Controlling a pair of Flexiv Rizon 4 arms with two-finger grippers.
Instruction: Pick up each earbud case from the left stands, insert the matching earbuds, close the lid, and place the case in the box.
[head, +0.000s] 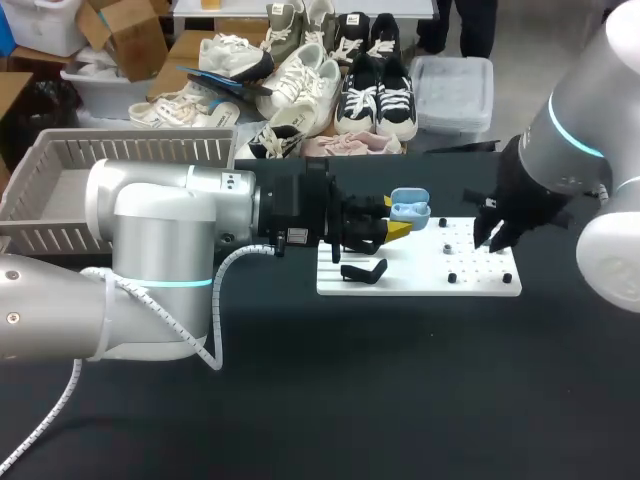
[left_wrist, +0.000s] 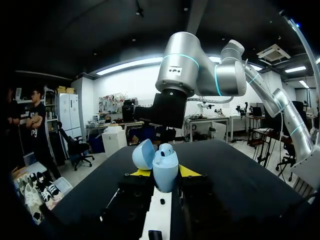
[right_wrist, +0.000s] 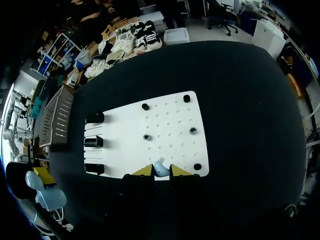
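Left end effector (left_wrist: 165, 173) grips case (left_wrist: 163, 161); right end effector (right_wrist: 161, 171) pinches earbud (right_wrist: 160, 168).

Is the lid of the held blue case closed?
No, the case has its lid swung open to one side.

The light blue earbud case (head: 409, 210) stands upright with its rounded lid swung open, clamped between the yellow tips of the left hand (left_wrist: 163, 173) above the white board (right_wrist: 170, 125). A matching blue earbud (right_wrist: 160, 168) sits pinched in the right hand (right_wrist: 160, 171) at the board's edge. Three black stands (right_wrist: 94, 142) line the board's left side. The pale slatted box (head: 60, 150) rests at the table's left rear.
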